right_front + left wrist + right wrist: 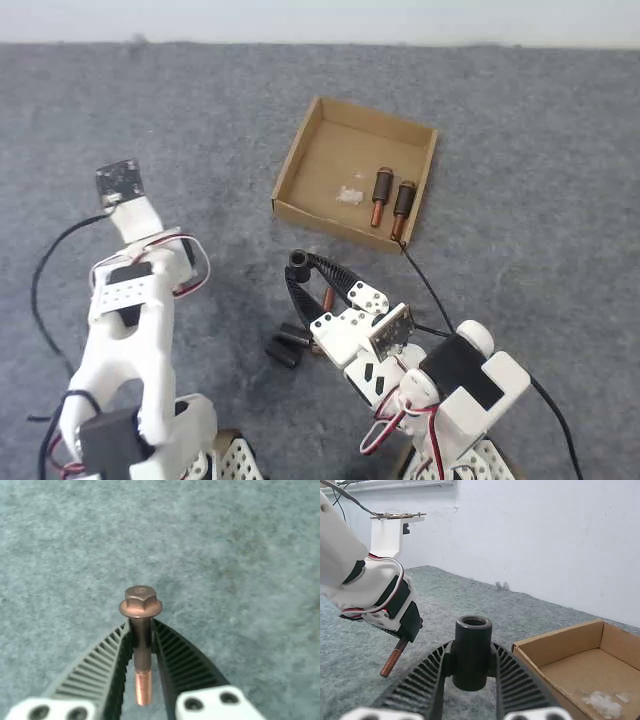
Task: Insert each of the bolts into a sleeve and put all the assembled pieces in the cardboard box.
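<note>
Insertion is in hand: the left claw (141,630) clamps a bolt (141,605), the right claw (471,652) grips an upright sleeve (472,630) near the cardboard box (320,222), so the bolt's tip probably needs aligning over the bore next.

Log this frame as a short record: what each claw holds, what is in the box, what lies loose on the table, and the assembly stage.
left claw: shut on a bolt, threaded end down
right claw: shut on a sleeve, upright, bore open
cardboard box: two assembled pieces inside
table: loose sleeves near the right claw
stage: bolt and sleeve apart, not yet joined
</note>
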Robot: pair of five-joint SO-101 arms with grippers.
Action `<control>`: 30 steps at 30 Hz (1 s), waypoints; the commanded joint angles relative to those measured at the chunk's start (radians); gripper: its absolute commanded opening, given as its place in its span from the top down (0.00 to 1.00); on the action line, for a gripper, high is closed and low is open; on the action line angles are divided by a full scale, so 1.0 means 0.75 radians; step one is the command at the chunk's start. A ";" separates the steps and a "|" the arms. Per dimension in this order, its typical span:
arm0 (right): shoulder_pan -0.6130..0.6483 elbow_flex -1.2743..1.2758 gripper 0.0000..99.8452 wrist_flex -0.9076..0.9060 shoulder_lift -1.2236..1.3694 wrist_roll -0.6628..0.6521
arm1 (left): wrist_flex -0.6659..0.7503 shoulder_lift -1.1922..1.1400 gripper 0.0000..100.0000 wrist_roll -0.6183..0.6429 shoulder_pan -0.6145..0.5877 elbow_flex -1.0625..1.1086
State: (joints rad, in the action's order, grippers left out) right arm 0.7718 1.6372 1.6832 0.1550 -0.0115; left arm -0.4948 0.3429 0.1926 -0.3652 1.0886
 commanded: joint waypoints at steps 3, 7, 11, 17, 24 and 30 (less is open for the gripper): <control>-0.017 0.039 0.99 0.013 -0.048 0.014 | 0.139 0.082 0.98 -0.008 0.068 -0.042; -0.017 0.037 0.99 -0.024 -0.048 0.016 | 0.313 0.082 0.98 -0.008 0.072 -0.011; -0.017 0.037 0.99 -0.024 -0.048 0.016 | 0.591 0.082 0.98 -0.008 0.074 0.069; -0.017 0.035 0.99 -0.024 -0.048 0.016 | 1.113 0.082 0.98 -0.006 0.088 0.228; -0.017 0.035 0.99 -0.024 -0.048 0.016 | 1.410 0.082 0.98 -0.006 0.252 0.349; -0.017 0.035 0.99 -0.026 -0.046 0.016 | 1.534 0.082 0.98 -0.006 0.466 0.384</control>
State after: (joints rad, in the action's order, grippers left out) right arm 0.7718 1.6372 1.6678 0.1550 -0.0115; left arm 0.5854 0.3491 0.1910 -0.1105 1.3848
